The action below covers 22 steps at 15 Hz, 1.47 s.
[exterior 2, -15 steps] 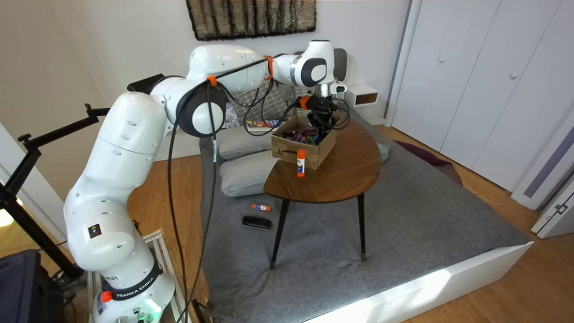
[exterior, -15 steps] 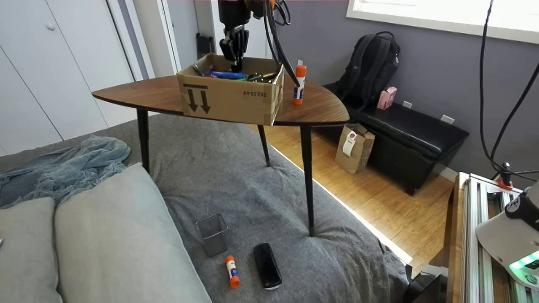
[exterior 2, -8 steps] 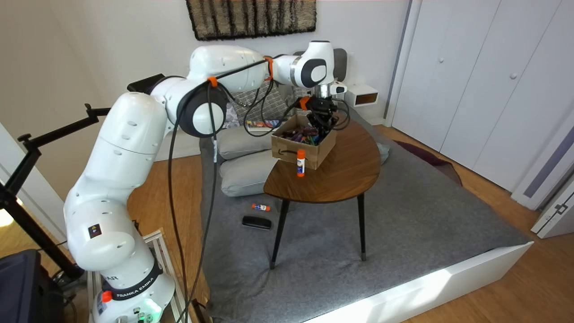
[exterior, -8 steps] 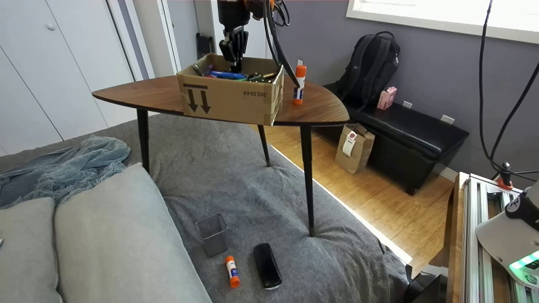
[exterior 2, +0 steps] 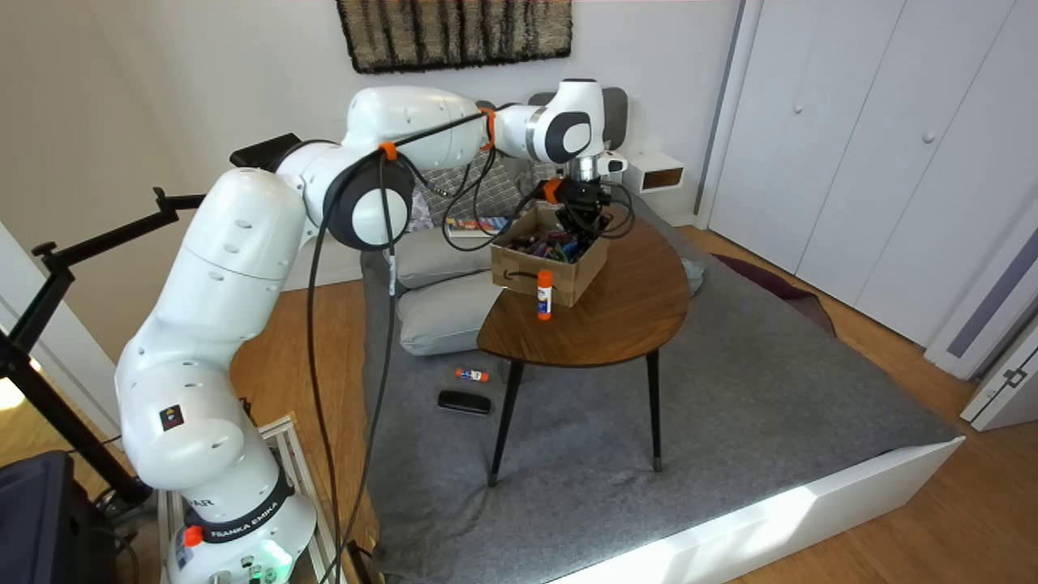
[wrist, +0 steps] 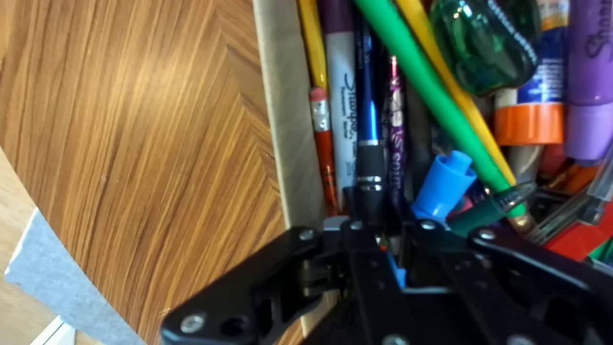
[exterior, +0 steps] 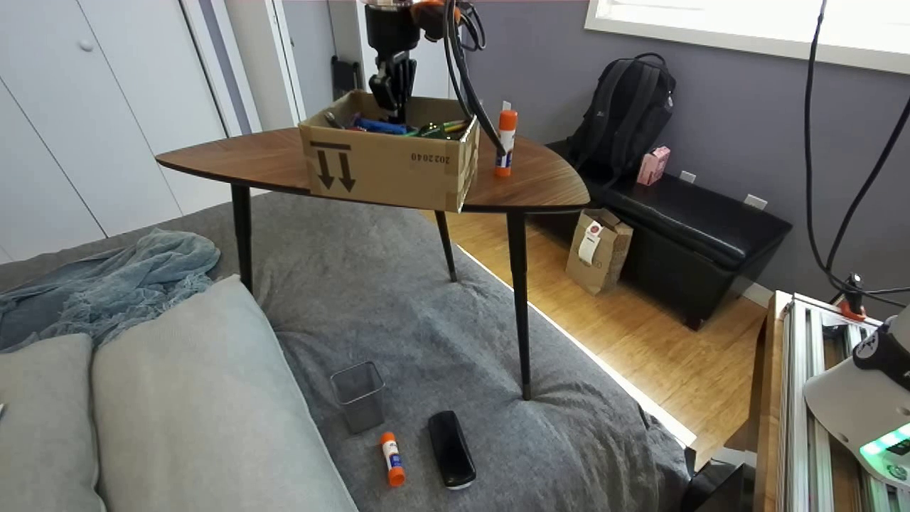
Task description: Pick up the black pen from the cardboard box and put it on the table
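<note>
Wide bed [exterior 2: 754, 397] under a grey cloth cover; lies below the shallow, rectangular brown cardboard box [exterior: 398, 174] with dark printed arrows. White jointed robot arm [exterior 2: 195, 324]; reaches over the box. Wooden table [exterior 2: 641, 300], rounded-triangular medium-brown top, thin black splayed legs; directly beneath the box. Black padded bench [exterior: 711, 220]; well apart from the box and lower. Black fabric backpack [exterior: 629, 114]; rests on that bench, well apart from the box. Black two-fingered gripper [wrist: 378, 213]; points down into the box, its jaws close together with a narrow gap between; whether they clasp anything cannot be made out. Oblong black case [exterior: 452, 451]; on the bed, well below the box. Square-rimmed grey cup [exterior: 361, 414]; on the bed, well below the box. Orange-and-white glue stick [exterior: 505, 142]; upright on the table, just beside the box's end. Grey marker [wrist: 341, 91] with a purple cap; inside the box, near its wall. Slim dark pen [wrist: 370, 158] with a blue-gleaming barrel, silver bands and black grip; inside the box, just beside the marker, its grip running between the fingertips; whether this is the black pen cannot be made out. Light blue plastic cap [wrist: 440, 184]; inside the box, near the gripper.
</note>
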Tool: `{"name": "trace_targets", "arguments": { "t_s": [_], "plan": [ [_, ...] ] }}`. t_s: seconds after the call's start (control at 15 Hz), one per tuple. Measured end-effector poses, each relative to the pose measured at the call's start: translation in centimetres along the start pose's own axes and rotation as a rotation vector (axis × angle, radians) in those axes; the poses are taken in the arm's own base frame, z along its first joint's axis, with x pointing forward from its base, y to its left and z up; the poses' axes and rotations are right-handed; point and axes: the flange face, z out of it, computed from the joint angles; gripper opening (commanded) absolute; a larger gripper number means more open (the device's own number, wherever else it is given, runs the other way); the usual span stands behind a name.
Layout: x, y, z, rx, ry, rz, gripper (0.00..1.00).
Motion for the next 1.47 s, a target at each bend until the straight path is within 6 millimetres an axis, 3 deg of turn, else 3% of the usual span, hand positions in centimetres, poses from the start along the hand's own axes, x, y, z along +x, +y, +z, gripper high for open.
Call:
{"name": "trace_targets", "arguments": {
  "t_s": [0.27,0.47,1.0,1.27,1.47],
  "plan": [
    [0.1,-0.1,-0.4,-0.002,0.009,-0.003,0.04],
    [0.4,0.0,-1.8,-0.008,0.035,-0.002,0.04],
    [-0.5,0.1,-9.6,-0.032,0.135,0.006,0.04],
    [-1.2,0.9,-12.2,-0.045,0.167,0.03,0.04],
    [-2.1,2.6,-13.3,-0.061,0.171,0.063,0.04]
  ]
}}
